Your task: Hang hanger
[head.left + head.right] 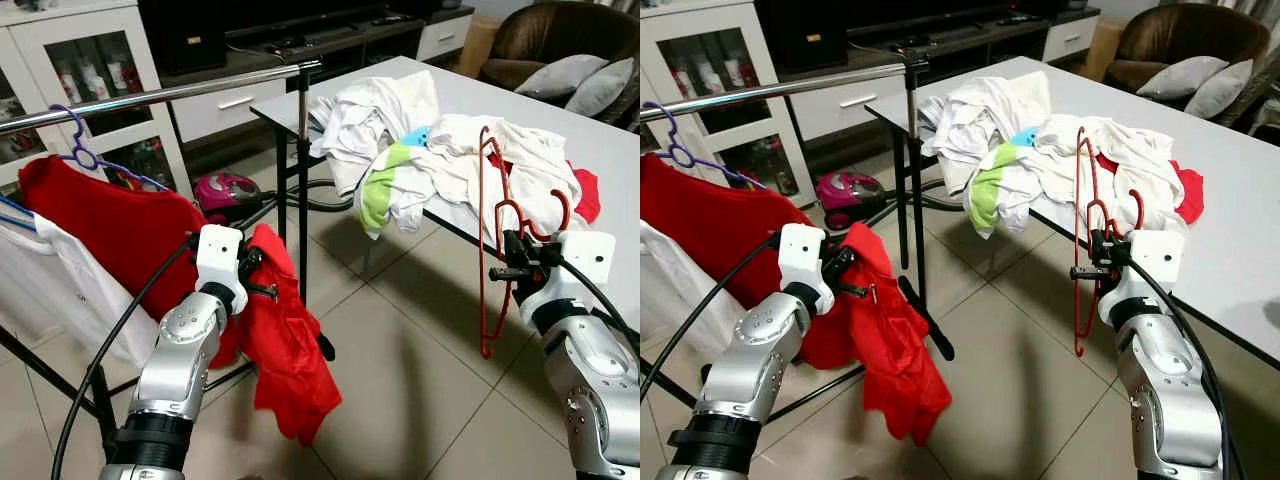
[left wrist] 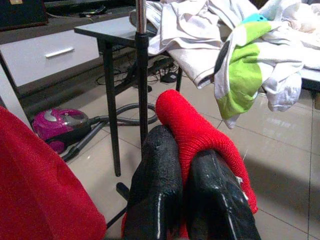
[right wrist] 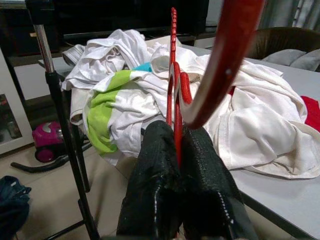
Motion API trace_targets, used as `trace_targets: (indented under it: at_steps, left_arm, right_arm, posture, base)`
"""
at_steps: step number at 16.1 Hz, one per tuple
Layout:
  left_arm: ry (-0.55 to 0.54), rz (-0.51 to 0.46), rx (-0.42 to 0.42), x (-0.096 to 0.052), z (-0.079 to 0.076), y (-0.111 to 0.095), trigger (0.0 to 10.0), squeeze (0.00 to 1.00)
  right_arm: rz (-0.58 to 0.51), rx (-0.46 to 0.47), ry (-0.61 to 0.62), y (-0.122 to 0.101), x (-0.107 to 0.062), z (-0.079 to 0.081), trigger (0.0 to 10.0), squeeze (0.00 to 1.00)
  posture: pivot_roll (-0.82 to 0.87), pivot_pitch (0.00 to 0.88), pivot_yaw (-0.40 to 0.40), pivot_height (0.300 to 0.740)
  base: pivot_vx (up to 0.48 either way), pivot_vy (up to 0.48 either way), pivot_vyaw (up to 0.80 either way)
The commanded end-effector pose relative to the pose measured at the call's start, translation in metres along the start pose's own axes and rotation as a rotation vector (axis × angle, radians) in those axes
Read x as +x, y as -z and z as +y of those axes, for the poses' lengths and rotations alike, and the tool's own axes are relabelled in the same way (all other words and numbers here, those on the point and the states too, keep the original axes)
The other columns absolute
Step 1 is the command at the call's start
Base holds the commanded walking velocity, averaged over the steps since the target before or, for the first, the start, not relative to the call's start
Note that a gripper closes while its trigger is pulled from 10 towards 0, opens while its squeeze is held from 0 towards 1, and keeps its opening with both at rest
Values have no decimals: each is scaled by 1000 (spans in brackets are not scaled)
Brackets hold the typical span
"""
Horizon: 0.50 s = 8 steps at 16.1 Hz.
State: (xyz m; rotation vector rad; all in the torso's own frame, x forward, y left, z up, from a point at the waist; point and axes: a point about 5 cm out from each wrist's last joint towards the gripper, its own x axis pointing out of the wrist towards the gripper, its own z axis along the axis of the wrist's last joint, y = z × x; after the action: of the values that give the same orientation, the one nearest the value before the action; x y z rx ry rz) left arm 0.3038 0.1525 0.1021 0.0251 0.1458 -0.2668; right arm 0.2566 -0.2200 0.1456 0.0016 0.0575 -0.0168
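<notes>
A red plastic hanger [image 1: 487, 245] is held upright in front of the table, hook toward the wrist, and my right gripper [image 1: 507, 258] is shut on it near its neck; the closed fingers [image 3: 160, 190] clamp the red bar [image 3: 176, 120]. On the left, my left gripper [image 1: 262, 268] is shut on a red garment [image 1: 285, 350] that droops toward the floor; its fingers [image 2: 160, 200] pinch a fold of red cloth [image 2: 200, 135]. The silver rail [image 1: 160, 97] of the clothes rack runs above, with a red shirt [image 1: 110, 225] on a purple hanger [image 1: 85, 150].
A grey table [image 1: 600, 140] at the right carries a heap of white, green and red clothes [image 1: 430, 155]. The rack's black upright [image 1: 301, 180] stands between my arms. A pink vacuum cleaner [image 1: 225, 192] lies on the tiled floor behind it; a white cabinet [image 1: 90, 70] stands at the back left.
</notes>
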Motion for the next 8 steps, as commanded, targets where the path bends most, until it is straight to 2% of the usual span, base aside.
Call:
trace_targets:
  at_steps: [1, 8]
  left_arm:
    - [-21, -24, 9, -1, 5, -5, 10000, 0]
    - [-33, -15, 9, -4, 4, -1, 10000, 0]
  right_arm:
    - [-13, -1, -16, -5, 3, 2, 10000, 0]
    - [-15, 7, -41, -6, 5, 5, 10000, 0]
  posture:
    - [-106, 0, -3, 740]
    - [-100, 0, -19, 740]
  base:
    - [0, 0, 0]
    - [0, 0, 0]
